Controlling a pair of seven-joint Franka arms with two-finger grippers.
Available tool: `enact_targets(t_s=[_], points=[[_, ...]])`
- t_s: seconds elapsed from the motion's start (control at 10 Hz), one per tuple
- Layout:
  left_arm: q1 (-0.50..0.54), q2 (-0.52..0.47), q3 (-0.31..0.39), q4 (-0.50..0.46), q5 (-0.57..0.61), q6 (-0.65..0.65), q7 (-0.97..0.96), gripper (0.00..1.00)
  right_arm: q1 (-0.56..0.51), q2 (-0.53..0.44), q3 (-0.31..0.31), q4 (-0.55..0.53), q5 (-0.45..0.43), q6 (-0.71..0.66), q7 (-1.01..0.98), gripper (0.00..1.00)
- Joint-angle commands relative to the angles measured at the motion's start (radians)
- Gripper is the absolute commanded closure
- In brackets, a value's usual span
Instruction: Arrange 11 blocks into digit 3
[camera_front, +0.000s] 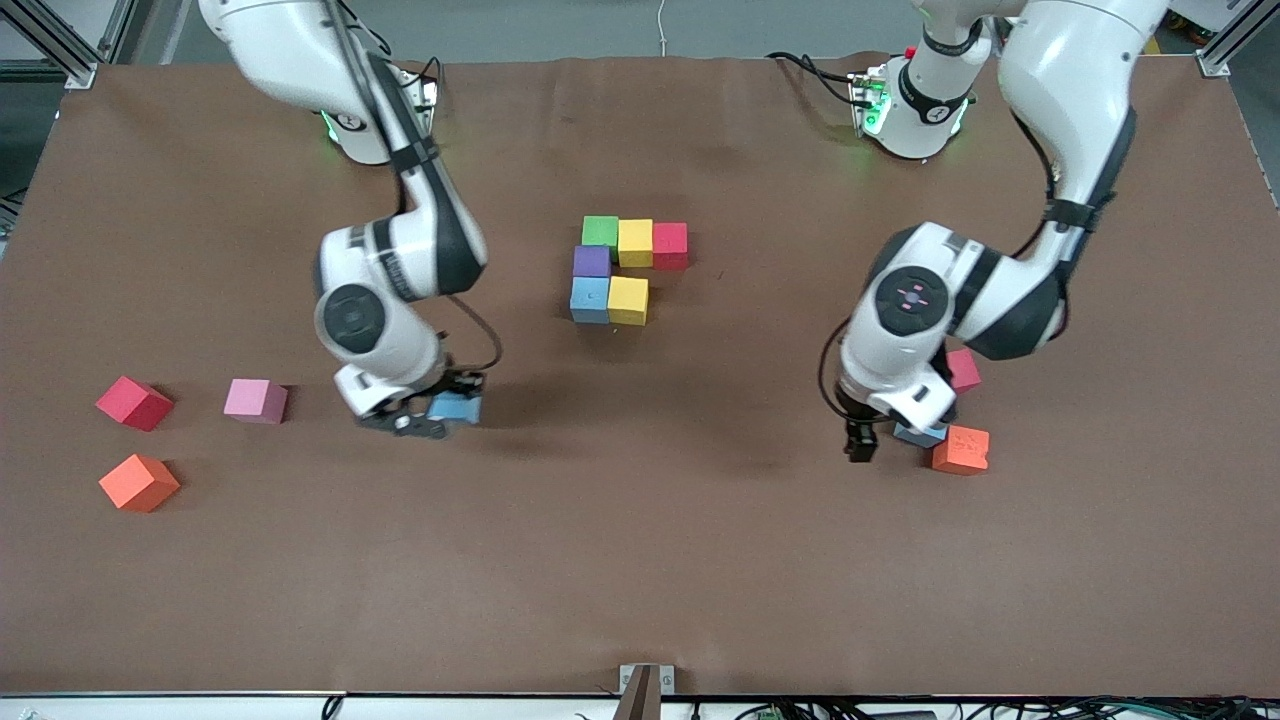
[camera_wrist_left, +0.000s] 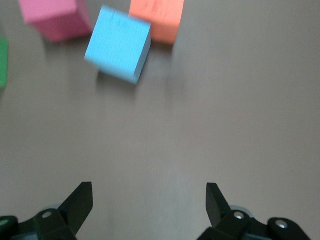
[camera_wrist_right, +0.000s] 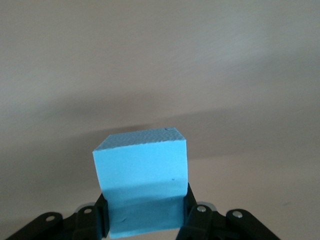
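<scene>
Partial digit 3: six touching cubes at mid-table; row farthest from the front camera is green block (camera_front: 600, 231), yellow block (camera_front: 635, 242), red block (camera_front: 670, 245), the red one at the left arm's end.
Column: purple block (camera_front: 591, 261) sits just nearer the front camera than the green one, with a light blue block (camera_front: 590, 298) nearer again.
Middle row: second yellow block (camera_front: 628, 300) touches that light blue one, toward the left arm's end.
Held block: a light blue cube (camera_wrist_right: 141, 180) is clamped between the jaws of the right gripper (camera_front: 432, 412), lifted over bare brown table (camera_front: 640, 560) between the figure and the right arm's loose blocks.
Right arm's loose blocks: crimson block (camera_front: 134, 403), pink block (camera_front: 256, 400) and orange block (camera_front: 139, 483), each apart from the others.
Left gripper (camera_wrist_left: 149, 202): jaws spread wide, holding nothing, over bare table just beside a cluster.
Left arm's cluster: tilted light blue cube (camera_wrist_left: 119, 44), orange cube (camera_wrist_left: 157, 17) and pink cube (camera_wrist_left: 54, 17), set close together; a green edge (camera_wrist_left: 3, 62) shows at the wrist picture's margin.
</scene>
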Motion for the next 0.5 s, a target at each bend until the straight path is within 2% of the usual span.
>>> enact_targets(t_s=[0.0, 0.4], points=[[0.109, 0.005, -0.017, -0.026, 0.015, 0.000, 0.130, 0.00, 0.090, -0.007, -0.016, -0.017, 0.105, 0.055, 0.048, 0.92], [0.276, 0.020, -0.020, -0.071, 0.015, 0.018, 0.398, 0.00, 0.211, 0.059, -0.016, -0.014, 0.107, 0.123, 0.139, 0.92]])
